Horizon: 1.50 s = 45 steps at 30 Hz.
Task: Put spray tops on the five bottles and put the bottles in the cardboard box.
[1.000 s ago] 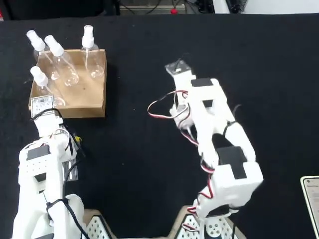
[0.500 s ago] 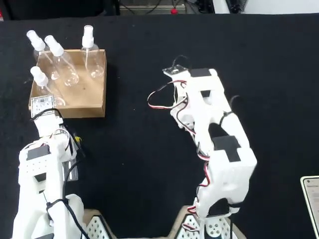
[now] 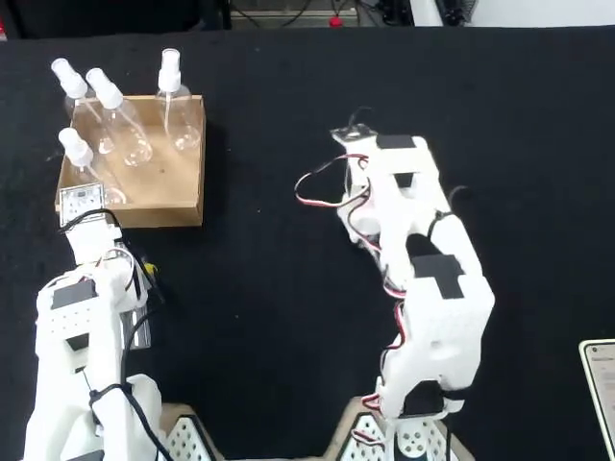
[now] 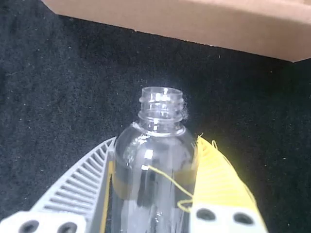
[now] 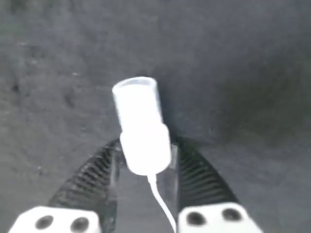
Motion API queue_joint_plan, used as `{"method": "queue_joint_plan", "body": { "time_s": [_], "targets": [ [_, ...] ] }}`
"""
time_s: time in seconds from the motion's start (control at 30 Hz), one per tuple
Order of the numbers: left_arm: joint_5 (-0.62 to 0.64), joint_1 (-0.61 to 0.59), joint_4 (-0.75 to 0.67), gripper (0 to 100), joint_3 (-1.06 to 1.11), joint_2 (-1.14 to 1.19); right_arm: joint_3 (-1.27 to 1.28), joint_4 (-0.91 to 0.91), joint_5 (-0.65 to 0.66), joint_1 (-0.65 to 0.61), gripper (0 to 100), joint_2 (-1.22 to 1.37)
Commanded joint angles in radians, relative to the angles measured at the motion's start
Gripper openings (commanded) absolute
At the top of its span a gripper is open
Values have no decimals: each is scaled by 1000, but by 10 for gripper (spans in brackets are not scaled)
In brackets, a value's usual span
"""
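Holding clear bottle [image 4: 155,155] left, spray top [image 5: 142,128] right

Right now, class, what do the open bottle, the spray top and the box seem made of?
Bottle: clear glossy plastic, probably; the black table shows through. Spray top: smooth white plastic, likely. Box: matte brown cardboard, plain flat walls.

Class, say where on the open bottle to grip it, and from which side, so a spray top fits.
Best grip the open bottle across its round body, below the shoulder, coming from the base end; that leaves the threaded neck free.
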Motion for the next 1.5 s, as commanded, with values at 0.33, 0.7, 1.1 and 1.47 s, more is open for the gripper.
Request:
{"method": "queue_joint_plan", "body": {
  "time_s": [0.33,0.7,1.1,1.47],
  "targets": [
    [6,-10,-20,75,-2,-21,-39,63,-14,-5,204,-61],
    [6,-10,-20,74,-2,-21,-79,51,-5,-18,219,-50],
    [6,-10,-20,74,-1,-21,5,-28,43,-38,211,22],
    [12,-10,-11,73,-5,-21,-88,109,64,81,10,-223]
  ]
}}
